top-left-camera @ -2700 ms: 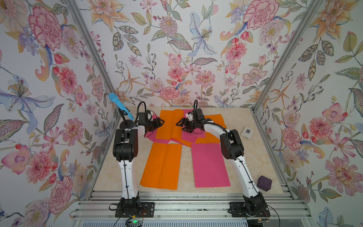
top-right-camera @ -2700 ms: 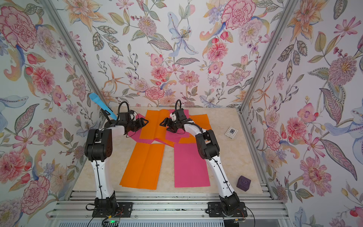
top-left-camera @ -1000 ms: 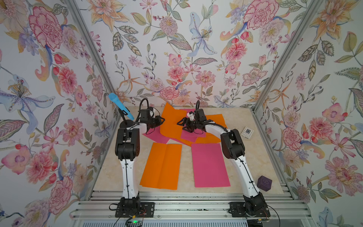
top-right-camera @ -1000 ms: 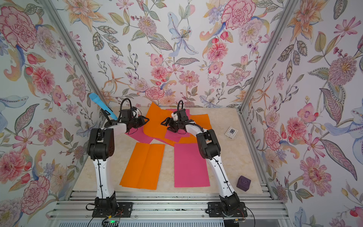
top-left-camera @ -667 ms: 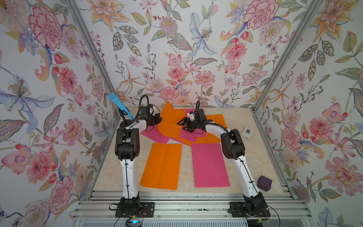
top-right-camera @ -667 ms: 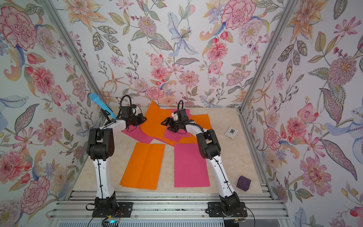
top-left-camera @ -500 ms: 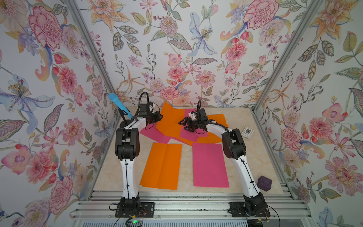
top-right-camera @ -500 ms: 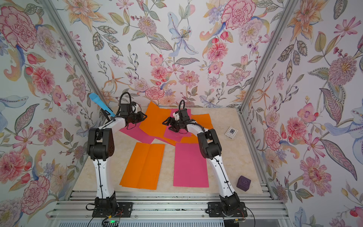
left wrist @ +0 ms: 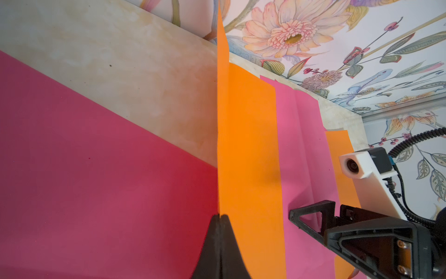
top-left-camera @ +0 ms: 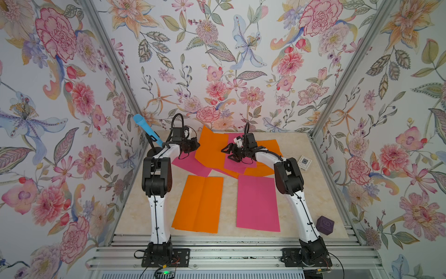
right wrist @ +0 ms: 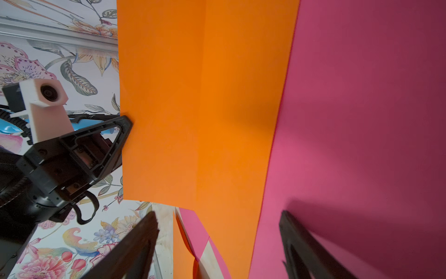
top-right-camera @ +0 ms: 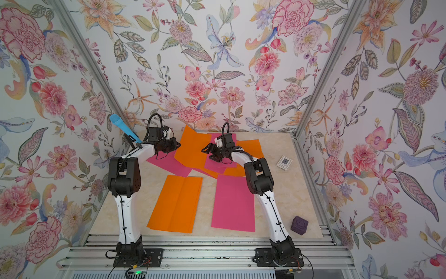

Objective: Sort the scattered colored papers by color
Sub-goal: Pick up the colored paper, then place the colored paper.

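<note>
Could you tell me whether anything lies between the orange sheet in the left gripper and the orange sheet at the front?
Nothing upright does. The left gripper is shut on the lifted orange sheet; between it and the front orange sheet only a pink sheet lies flat, likely easy to pass over.

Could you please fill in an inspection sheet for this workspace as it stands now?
Surface: beige marbled table.
Job's things: front orange sheet and front pink sheet lie flat and apart; mixed orange and pink pile overlaps at the back.
Clutter: white card and purple cube on the right; blue tube at the back left.
Hands: left hand shut on the edge of the raised orange sheet; right hand open over the pile, holding nothing.
Cables: black wrist cables loop above the arms.
Surroundings: floral walls; metal rails in front.
</note>
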You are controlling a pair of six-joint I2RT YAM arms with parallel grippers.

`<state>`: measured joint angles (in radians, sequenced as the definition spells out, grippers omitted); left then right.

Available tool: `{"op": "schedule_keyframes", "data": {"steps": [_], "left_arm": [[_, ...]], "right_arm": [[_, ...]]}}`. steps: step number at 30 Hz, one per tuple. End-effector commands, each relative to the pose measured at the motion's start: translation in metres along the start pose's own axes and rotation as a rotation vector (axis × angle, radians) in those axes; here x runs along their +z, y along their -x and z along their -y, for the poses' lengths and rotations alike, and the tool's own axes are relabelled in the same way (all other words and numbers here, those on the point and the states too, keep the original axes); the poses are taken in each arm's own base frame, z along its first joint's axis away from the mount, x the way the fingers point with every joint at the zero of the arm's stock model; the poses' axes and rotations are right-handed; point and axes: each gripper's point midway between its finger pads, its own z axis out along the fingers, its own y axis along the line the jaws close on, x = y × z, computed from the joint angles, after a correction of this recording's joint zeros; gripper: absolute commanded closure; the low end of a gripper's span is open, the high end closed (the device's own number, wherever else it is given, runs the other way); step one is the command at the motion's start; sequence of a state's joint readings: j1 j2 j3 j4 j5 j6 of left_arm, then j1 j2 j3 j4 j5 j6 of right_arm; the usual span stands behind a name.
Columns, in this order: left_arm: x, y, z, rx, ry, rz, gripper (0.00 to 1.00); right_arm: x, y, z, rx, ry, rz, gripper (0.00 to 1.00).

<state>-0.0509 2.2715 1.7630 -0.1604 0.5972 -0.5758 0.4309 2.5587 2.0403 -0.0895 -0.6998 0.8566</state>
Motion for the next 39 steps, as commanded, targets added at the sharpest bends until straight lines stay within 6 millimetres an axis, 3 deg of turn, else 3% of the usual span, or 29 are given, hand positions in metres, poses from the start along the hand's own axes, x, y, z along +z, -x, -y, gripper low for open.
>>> {"op": "schedule_keyframes", "data": {"steps": [1, 6, 11, 17, 22, 23, 27, 32, 39], "left_arm": [[-0.004, 0.019, 0.028, 0.015, -0.049, 0.036, 1.0], [-0.032, 0.05, 0.083, 0.039, -0.14, 0.12, 1.0], [-0.066, 0.062, 0.147, 0.065, -0.266, 0.172, 1.0], [-0.136, 0.051, 0.199, 0.085, -0.352, 0.263, 1.0], [-0.202, 0.014, 0.218, 0.061, -0.489, 0.312, 1.0], [-0.217, 0.002, 0.219, 0.052, -0.512, 0.318, 1.0], [-0.237, -0.058, 0.186, -0.021, -0.484, 0.257, 1.0], [-0.236, -0.134, 0.134, -0.07, -0.307, 0.101, 1.0], [-0.238, -0.22, 0.068, -0.144, -0.081, -0.036, 1.0]], "right_arm": [[-0.03, 0.013, -0.028, -0.029, 0.024, 0.034, 0.19], [-0.055, 0.019, -0.031, -0.035, 0.014, 0.07, 0.19], [-0.082, 0.017, -0.041, -0.053, 0.018, 0.09, 0.18], [-0.106, 0.003, -0.057, -0.067, 0.062, 0.094, 0.16], [-0.116, -0.019, -0.078, -0.038, 0.202, 0.087, 0.15], [-0.119, -0.022, -0.078, -0.045, 0.202, 0.09, 0.14], [-0.132, -0.032, -0.08, -0.062, 0.191, 0.104, 0.14], [-0.142, -0.043, -0.08, -0.073, 0.182, 0.107, 0.14], [-0.15, -0.064, -0.075, -0.086, 0.159, 0.103, 0.14]]}}
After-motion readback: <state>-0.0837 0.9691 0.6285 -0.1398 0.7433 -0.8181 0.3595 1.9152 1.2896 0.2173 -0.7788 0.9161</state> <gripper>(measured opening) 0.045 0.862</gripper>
